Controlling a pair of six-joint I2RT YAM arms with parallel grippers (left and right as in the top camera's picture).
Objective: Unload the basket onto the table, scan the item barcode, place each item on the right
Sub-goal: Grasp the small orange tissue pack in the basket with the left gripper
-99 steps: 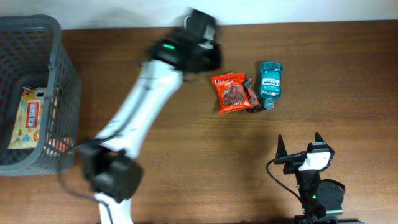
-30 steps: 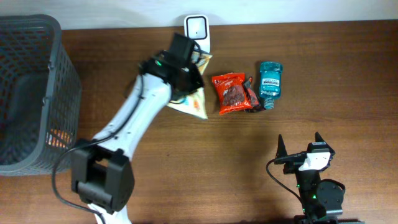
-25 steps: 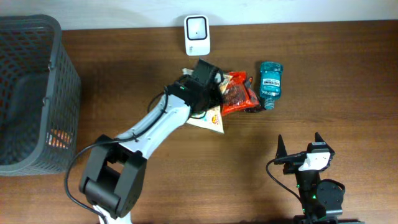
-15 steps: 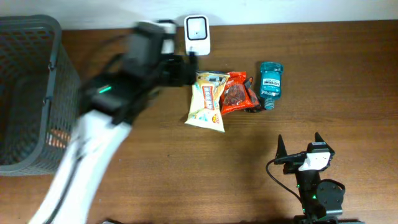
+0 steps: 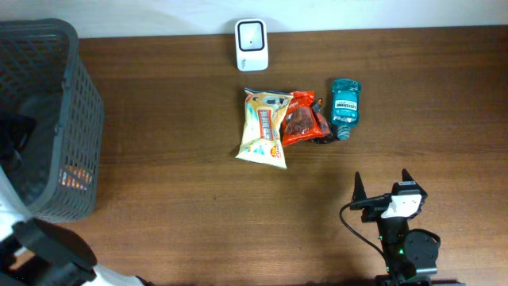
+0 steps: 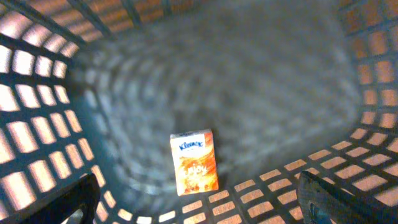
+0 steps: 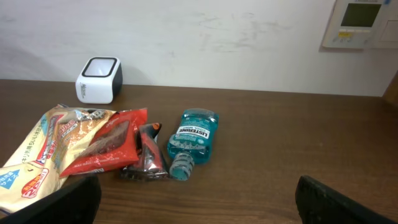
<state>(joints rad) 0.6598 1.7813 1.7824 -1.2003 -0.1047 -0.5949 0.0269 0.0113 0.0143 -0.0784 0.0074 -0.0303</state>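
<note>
Brown wooden table (image 5: 159,199), white wall (image 7: 217,37) behind. Far left: grey mesh basket (image 5: 79,87). We see left gripper (image 6: 199,208) over it, fingers spread wide, holding nothing. Orange tissue pack (image 6: 194,160) lies flat on basket floor below. Centre back: white scanner (image 5: 252,34) at table edge. In front, in a row: yellow snack bag (image 5: 264,129), red snack bag (image 5: 300,119) touching it, blue mouthwash bottle (image 5: 345,103) on its side. Right front: right gripper (image 5: 382,184) low, spread wide, empty.
</note>
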